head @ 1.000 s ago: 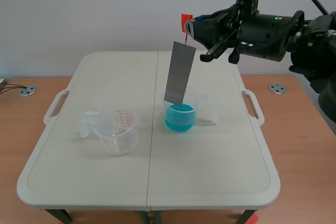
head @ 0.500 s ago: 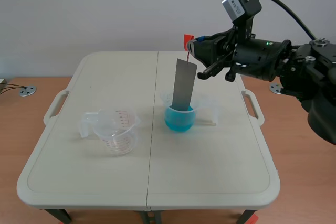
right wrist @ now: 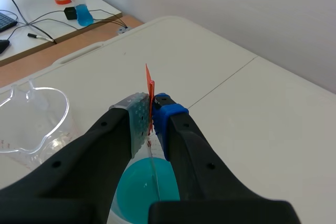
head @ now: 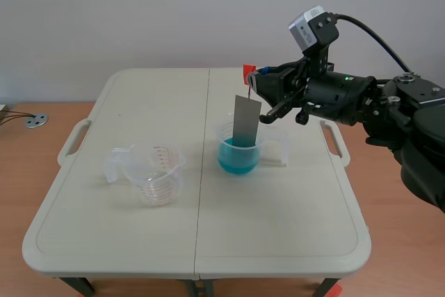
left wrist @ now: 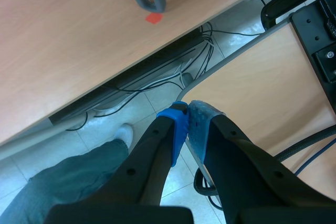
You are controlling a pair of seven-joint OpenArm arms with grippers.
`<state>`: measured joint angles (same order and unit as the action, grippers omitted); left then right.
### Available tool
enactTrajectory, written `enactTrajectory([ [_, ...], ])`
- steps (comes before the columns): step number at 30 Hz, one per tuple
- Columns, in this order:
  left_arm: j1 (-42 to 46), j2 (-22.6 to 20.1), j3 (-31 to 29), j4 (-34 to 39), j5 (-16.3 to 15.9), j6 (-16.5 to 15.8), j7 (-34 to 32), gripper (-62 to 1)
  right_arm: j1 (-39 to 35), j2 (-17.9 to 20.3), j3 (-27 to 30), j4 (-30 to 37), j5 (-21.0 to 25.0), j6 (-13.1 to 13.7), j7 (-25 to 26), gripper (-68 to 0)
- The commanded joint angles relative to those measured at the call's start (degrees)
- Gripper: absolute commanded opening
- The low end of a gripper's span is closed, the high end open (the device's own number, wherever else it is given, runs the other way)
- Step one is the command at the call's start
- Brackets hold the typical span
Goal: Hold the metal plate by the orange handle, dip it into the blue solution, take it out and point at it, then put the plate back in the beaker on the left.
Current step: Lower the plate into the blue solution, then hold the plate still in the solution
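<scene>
Your right arm (head: pixel 361 99) has dropped in the last second, and the beaker of blue solution (head: pixel 238 158) right under your right tool (head: pixel 254 78) now takes the lower edge of the metal plate (head: pixel 246 119), so the dip looks on. That tool is clamped on the orange handle (head: pixel 248 70). Your left tool (left wrist: pixel 188 121), pads together on nothing, is free for pointing.

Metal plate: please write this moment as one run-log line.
step: dip | right gripper: shut on orange handle | metal plate: lower end inside blue solution beaker | left gripper: shut, empty
</scene>
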<state>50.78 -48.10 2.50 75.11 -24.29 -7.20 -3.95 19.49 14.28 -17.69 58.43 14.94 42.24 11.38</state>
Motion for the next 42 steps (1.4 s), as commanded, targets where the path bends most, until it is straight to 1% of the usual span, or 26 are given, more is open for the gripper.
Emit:
enactTrajectory([
  [1,0.15,-0.20,0.11,0.55,-0.13,-0.02,-0.52,-59.7,1.46,0.13,0.24,0.20,-0.68,0.48,0.00,-66.2],
  [8,0.15,-0.20,0.11,0.55,-0.13,-0.02,-0.55,-59.7,1.46,0.13,0.24,0.20,-1.49,0.48,0.17,-66.2],
  [42,0.15,-0.17,0.11,0.57,-0.13,-0.02,-0.55,-59.7,1.46,0.15,0.24,0.20,-1.73,0.48,0.15,-66.2],
])
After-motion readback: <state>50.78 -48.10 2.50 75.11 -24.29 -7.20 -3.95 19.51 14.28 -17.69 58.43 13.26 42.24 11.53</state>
